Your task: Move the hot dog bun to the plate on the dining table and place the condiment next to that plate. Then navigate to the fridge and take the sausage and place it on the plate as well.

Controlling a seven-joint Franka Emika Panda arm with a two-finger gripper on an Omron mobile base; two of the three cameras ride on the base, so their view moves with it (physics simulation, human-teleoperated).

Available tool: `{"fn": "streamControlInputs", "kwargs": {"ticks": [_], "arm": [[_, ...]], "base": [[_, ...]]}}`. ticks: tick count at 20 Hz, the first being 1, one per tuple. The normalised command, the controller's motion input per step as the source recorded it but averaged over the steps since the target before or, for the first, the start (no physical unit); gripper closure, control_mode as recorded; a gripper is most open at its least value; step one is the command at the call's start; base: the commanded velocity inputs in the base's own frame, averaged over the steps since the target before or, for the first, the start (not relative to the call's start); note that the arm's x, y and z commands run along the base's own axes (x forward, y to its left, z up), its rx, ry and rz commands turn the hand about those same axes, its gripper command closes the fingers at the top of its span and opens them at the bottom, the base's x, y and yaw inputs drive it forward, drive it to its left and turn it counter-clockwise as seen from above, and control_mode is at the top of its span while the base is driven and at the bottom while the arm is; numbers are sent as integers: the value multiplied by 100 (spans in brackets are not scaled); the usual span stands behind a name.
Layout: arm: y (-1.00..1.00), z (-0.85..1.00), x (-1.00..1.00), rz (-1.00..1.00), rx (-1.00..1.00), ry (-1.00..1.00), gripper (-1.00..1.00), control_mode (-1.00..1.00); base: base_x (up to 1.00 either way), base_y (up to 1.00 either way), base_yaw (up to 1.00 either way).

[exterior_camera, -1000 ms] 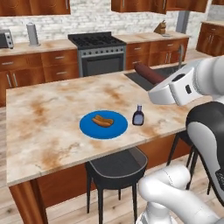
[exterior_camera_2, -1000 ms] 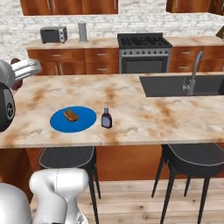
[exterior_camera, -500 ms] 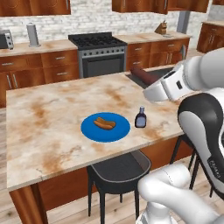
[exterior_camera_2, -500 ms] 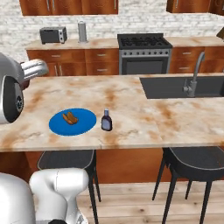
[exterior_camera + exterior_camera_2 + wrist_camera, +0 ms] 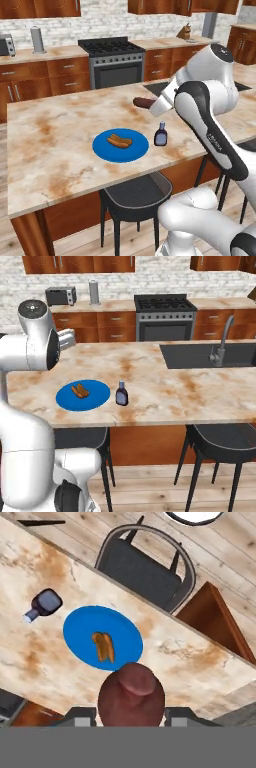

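The sausage (image 5: pixel 132 694) is clamped between the two fingers of the claw (image 5: pixel 131 718), which stand narrowly apart with the dark reddish-brown meat filling the gap; in the hand view its rounded end points out toward the table below. From the left base view the sausage (image 5: pixel 143 103) sticks out of the claw (image 5: pixel 154 105) in the air above the dining table (image 5: pixel 55 150), over the stretch between the blue plate (image 5: pixel 120 145) and the table's far edge. The plate lies on the table near its front edge, and the hot dog bun (image 5: pixel 120 141) rests on it about at its middle. The condiment bottle (image 5: pixel 160 134) stands upright on the table just beside the plate, on the side toward the sink (image 5: pixel 210 355), apart from the plate's rim. In the right base view the plate (image 5: pixel 83 395) with the bun (image 5: pixel 80 390) and the bottle (image 5: pixel 121 393) sit in the same order along the table's front edge. A dark stool (image 5: pixel 135 190) stands tucked under that front edge below the plate, and the stove (image 5: pixel 118 62) stands against the back wall beyond the table.
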Motion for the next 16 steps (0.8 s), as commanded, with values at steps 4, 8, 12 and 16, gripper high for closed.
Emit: {"fn": "streamControlInputs", "kwargs": {"ticks": [4, 8, 12, 16], "arm": [[34, -100, 100, 37, -11, 17, 100, -100], [54, -99, 74, 12, -15, 0, 100, -100], [30, -100, 65, 2, -18, -4, 100, -100], [25, -97, 86, 10, -13, -6, 100, -100]], "base": [[0, 0, 0], [0, 0, 0], [0, 0, 0], [0, 0, 0]]}}
